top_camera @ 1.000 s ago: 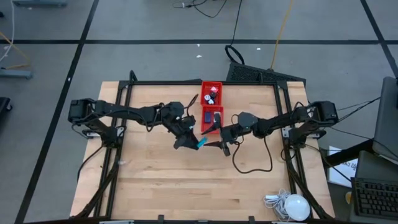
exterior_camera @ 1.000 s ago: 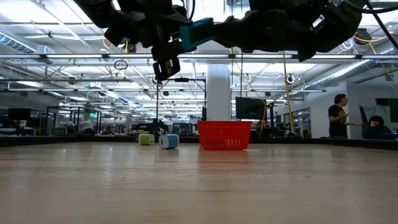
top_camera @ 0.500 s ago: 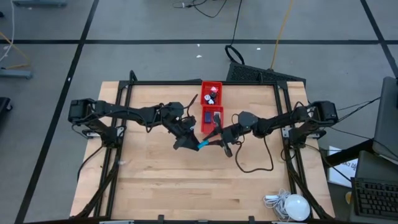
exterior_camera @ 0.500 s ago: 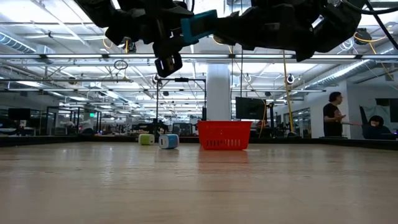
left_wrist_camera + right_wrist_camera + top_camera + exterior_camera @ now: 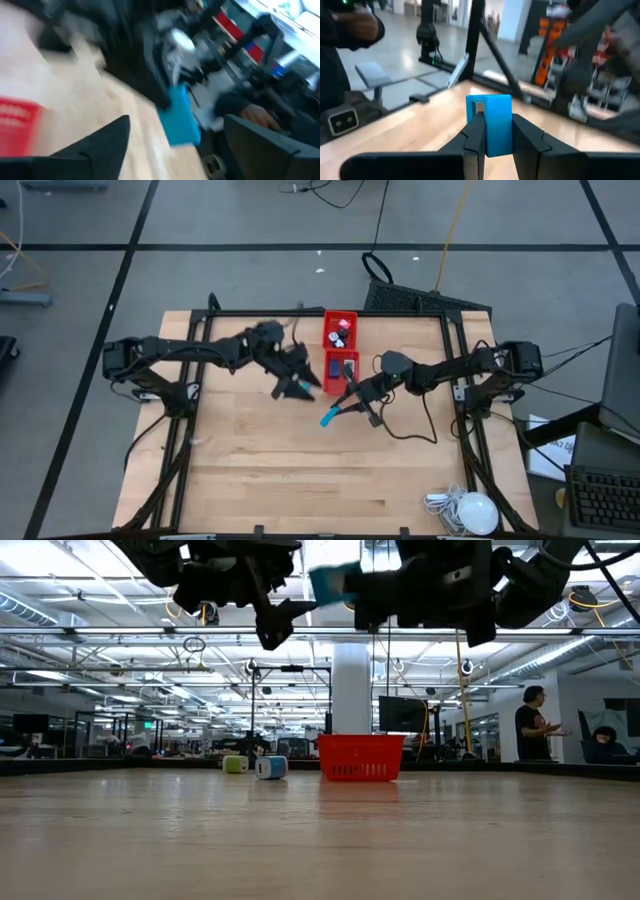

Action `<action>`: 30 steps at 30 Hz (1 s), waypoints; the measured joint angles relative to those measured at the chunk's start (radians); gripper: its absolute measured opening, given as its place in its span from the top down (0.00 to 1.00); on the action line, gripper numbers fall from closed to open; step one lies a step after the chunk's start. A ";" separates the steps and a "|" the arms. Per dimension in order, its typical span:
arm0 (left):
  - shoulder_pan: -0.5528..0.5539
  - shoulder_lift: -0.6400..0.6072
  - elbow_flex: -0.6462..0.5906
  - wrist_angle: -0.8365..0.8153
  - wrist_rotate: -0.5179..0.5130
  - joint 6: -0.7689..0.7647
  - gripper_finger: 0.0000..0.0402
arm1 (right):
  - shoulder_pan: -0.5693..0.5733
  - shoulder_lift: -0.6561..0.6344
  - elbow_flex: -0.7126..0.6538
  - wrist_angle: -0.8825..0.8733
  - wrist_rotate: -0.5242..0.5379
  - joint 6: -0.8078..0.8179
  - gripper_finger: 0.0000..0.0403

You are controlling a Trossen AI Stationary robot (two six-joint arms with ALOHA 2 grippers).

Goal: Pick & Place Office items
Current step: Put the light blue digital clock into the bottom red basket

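High view | right gripper (image 5: 337, 412) clamps blue piece (image 5: 328, 419) | left gripper (image 5: 300, 385) spread, empty

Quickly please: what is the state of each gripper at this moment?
Left gripper: open, holding nothing.
Right gripper: shut on the light blue piece, above the table.

Light blue piece (image 5: 489, 124) between dark fingers (image 5: 472, 136), red tray (image 5: 340, 350) (wood-toned table (image 5: 250, 450) beneath)
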 joint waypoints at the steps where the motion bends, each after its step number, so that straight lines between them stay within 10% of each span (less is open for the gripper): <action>1: 0.017 -0.010 0.000 0.009 -0.015 0.011 0.17 | -0.009 0.000 -0.001 -0.024 0.004 0.004 0.87; 15: 0.099 -0.035 0.001 0.010 -0.650 -0.061 0.01 | -0.156 0.001 0.081 -0.538 0.529 0.046 0.87; 30: 0.094 -0.035 0.001 0.011 -0.686 -0.076 0.01 | -0.157 0.024 0.250 -0.994 0.591 0.124 0.87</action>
